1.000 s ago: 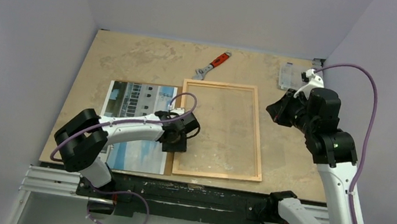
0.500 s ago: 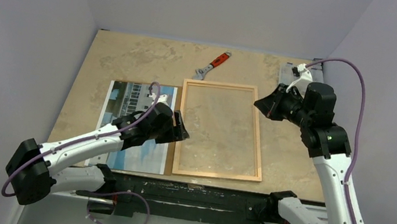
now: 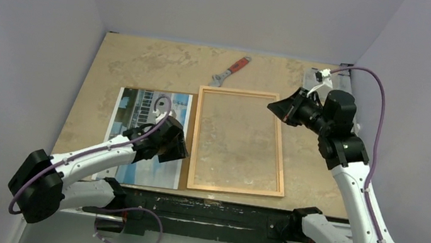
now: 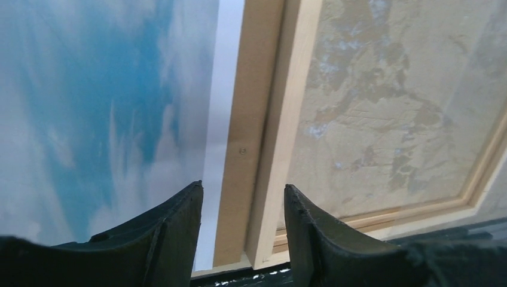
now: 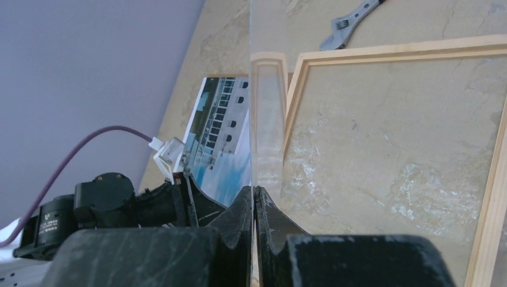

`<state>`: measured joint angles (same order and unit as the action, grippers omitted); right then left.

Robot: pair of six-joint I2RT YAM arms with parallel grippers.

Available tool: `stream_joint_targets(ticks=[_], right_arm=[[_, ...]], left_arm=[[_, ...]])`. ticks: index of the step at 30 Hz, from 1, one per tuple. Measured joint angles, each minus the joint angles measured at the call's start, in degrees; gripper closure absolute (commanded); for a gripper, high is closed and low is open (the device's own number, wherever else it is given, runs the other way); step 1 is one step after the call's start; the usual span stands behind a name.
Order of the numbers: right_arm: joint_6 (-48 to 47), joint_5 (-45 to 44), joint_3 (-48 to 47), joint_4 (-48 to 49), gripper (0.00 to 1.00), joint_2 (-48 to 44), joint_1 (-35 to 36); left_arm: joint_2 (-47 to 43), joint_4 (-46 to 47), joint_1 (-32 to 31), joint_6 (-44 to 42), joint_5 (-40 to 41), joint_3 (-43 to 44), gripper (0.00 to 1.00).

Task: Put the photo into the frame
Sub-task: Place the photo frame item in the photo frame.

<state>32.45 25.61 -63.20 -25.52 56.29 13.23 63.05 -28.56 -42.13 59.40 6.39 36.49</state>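
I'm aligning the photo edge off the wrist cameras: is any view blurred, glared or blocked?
Top external: sharp, evenly lit; faint whitish patches in the thin light-wood frame. Left wrist: frame strip crisp, glossy ship photo only soft blue-white; the open black left end effector hides the bottom edge. Right wrist: a translucent vertical strip above the shut right end effector smears a band.

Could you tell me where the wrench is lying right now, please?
In the top view the wrench lies on the far part of the table, just beyond the frame's far-left corner.
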Motion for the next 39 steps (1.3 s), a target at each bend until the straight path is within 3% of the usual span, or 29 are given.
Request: stream_joint_targets(ticks=[11, 23, 33, 39], right_arm=[[13.29, -7.45, 12.39, 8.57, 1.00, -5.75, -0.02], [13.46, -6.43, 13.68, 13.62, 1.00, -5.62, -0.02], [15.43, -6.67, 15.98, 14.93, 1.00, -6.97, -0.02], [16.35, -6.62, 17.18, 15.37, 1.00, -6.93, -0.02]], left_arm=[[8.17, -2.34, 0.00, -0.50, 0.66, 1.33, 0.57], [11.21, -0.22, 0.00, -0.52, 0.17, 1.55, 0.58], [6.84, 2.34, -0.02, -0.48, 0.20, 1.57, 0.56], [8.61, 5.22, -0.35, -0.48, -0.35, 1.55, 0.59]])
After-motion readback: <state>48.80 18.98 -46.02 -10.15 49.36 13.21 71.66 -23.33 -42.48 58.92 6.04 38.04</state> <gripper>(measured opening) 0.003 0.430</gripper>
